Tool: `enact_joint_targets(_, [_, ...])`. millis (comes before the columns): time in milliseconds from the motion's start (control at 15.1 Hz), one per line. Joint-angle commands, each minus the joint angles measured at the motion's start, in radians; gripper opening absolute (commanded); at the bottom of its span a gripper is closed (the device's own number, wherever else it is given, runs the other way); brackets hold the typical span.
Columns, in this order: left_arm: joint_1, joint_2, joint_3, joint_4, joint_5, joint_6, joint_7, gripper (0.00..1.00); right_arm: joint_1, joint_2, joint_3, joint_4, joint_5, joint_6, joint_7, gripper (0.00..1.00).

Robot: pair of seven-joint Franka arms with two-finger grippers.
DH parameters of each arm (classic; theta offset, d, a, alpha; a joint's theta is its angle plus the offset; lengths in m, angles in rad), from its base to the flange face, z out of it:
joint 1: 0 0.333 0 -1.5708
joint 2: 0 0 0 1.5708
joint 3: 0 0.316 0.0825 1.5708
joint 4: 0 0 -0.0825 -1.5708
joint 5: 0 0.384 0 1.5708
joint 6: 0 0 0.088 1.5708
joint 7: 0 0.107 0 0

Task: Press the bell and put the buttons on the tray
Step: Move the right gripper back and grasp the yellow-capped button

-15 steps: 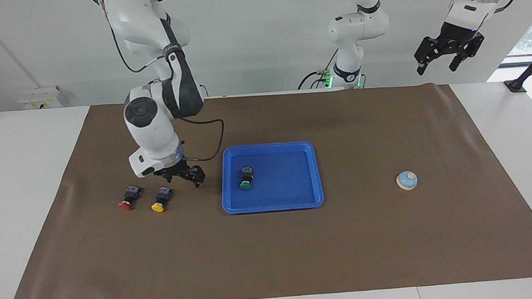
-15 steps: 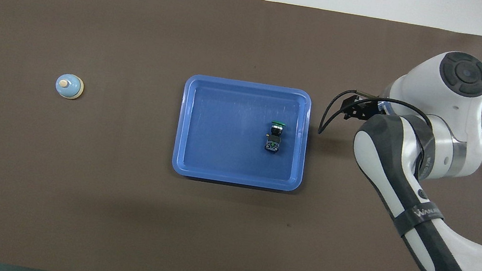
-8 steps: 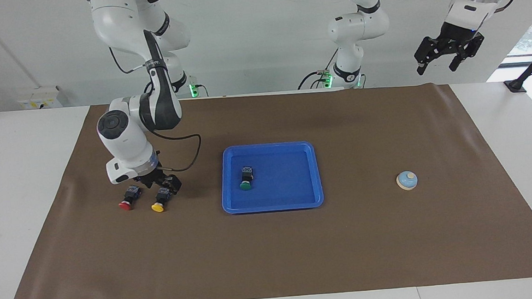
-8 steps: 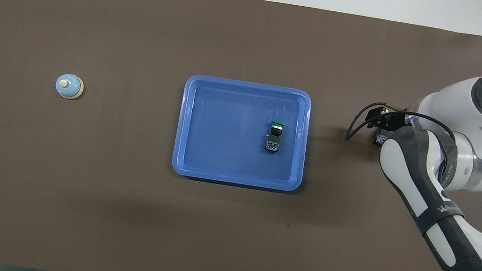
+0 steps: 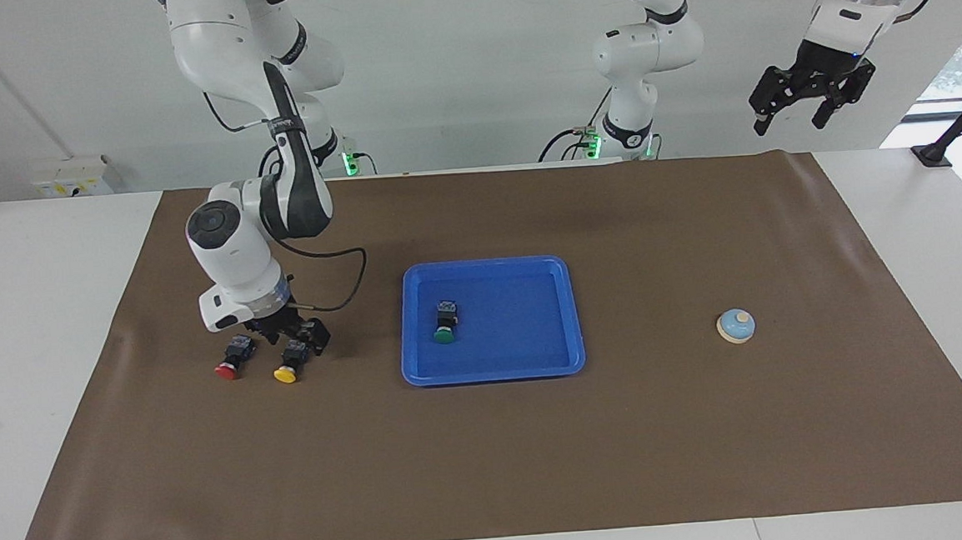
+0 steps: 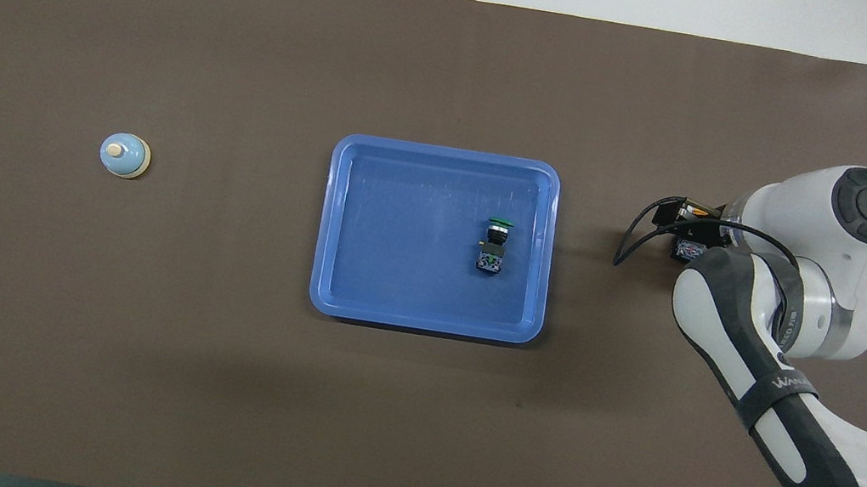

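The blue tray [image 5: 494,376] lies mid-table and also shows in the overhead view [image 6: 447,154]. The green button [image 5: 445,322] lies on its side in it [image 6: 494,244]. The red button [image 5: 232,362] and the yellow button [image 5: 288,364] lie on the mat toward the right arm's end. My right gripper [image 5: 291,338] is low over the yellow button's black body, fingers open on either side of it. In the overhead view the arm hides the red button and most of the yellow one [image 6: 689,250]. The bell [image 5: 736,326] sits toward the left arm's end [image 6: 124,156]. My left gripper [image 5: 805,104] waits raised and open.
A brown mat [image 5: 493,470] covers the table. The right arm's cable [image 5: 349,291] loops between its wrist and the tray. A black clamp arm [image 5: 953,128] stands at the table corner by the left arm.
My right gripper has moved away from the tray toward the right arm's end and come down over the yellow button. The buttons, bell and left arm have not moved.
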Motion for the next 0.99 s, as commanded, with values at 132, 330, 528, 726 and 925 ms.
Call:
enact_joint_targets(132, [-0.001,-0.01,0.003,0.001,-0.007,-0.013,0.005,1.0,-0.017,0.01,0.011,-0.04,-0.027,0.081,0.007,0.98])
enact_joint_targets(330, [-0.001,-0.01,0.003,0.001,-0.007,-0.013,0.005,1.0,-0.018,0.019,0.011,-0.046,-0.04,0.095,0.01,0.95])
enact_joint_targets(528, [-0.001,-0.01,0.003,0.001,-0.007,-0.014,0.005,1.0,-0.02,0.019,0.011,-0.05,-0.041,0.109,0.007,0.89])
enact_joint_targets(726, [-0.001,-0.01,0.001,0.001,-0.007,-0.013,0.005,1.0,-0.029,0.022,0.011,-0.05,-0.044,0.117,0.01,0.89])
enact_joint_targets(925, [-0.001,-0.01,0.003,0.001,-0.007,-0.013,0.005,1.0,-0.032,0.031,0.01,-0.05,-0.044,0.135,0.007,0.89])
